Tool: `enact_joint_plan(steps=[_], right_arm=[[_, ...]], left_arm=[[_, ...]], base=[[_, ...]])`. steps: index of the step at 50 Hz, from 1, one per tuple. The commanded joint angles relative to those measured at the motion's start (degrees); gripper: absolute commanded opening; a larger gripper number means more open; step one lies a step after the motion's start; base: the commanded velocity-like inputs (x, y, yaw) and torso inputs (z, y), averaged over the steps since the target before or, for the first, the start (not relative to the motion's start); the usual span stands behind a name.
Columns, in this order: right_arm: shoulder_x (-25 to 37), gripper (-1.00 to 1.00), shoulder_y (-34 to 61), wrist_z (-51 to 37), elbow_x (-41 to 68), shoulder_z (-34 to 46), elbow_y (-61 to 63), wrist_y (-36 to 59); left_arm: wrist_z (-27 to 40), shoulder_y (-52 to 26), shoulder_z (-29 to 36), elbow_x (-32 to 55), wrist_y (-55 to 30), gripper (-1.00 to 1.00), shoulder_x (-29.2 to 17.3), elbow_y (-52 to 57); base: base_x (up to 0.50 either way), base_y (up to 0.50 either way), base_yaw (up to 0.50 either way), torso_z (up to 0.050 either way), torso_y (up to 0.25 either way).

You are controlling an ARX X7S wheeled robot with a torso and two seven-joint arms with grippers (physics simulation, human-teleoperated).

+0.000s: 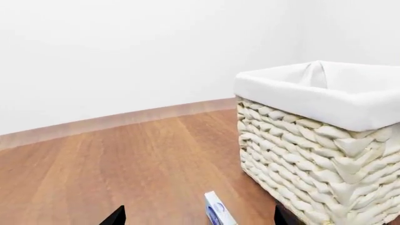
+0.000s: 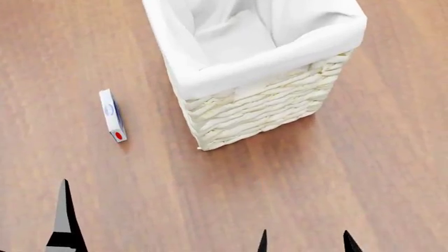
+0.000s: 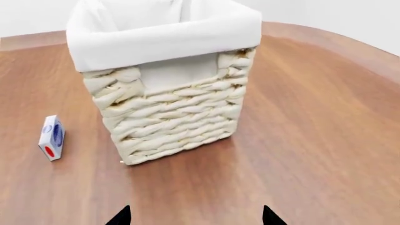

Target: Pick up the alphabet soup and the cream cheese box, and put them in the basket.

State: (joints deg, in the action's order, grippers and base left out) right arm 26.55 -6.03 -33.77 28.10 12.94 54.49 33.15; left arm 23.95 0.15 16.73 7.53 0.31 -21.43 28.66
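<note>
Head view looks down on a wooden floor [image 2: 329, 184] where the basket [image 2: 259, 107] stands upright, its white cloth liner [image 2: 210, 79] folded over the rim and its inside showing only cloth. Well to the left of the basket, apart from it, the cream cheese box [image 2: 112, 115] stands on a narrow edge on the floor, its red mark at the end nearer the robot. No soup can shows in any view. At the lower edge, the left gripper [image 2: 64, 220] appears only as 1 dark pointed fingertip, so from here I cannot tell its spread; the left wrist view shows 2 dark tips [image 1: 115, 216] set wide apart with nothing between them but floor, and the box [image 1: 218, 209] lying ahead beside the basket's woven wall [image 1: 312, 164]. The right gripper [image 2: 306, 242] shows 2 tips apart and holds nothing; the right wrist view confirms its fingers [image 3: 120, 216] spread wide, facing the basket [image 3: 175, 117], with the box [image 3: 51, 137] off to one side.
</note>
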Motion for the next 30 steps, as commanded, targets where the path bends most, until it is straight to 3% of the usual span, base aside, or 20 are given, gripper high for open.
enact_joint_plan(steps=[1,30], right_arm=[[1.5,1.00,-1.6,-1.2,2.9,-0.7,0.5,2.3],[3.7,1.00,-7.2,-2.0,7.9,-1.6,0.2,2.2]], left_arm=[[0.1,0.1,0.0,0.3,0.4,1.00,-0.1,-0.5],[0.5,0.2,0.2,0.7,0.4,1.00,-0.4,-0.6]], base=[[0.00,0.00,0.00,0.000,0.000],[0.00,0.00,0.00,0.000,0.000]])
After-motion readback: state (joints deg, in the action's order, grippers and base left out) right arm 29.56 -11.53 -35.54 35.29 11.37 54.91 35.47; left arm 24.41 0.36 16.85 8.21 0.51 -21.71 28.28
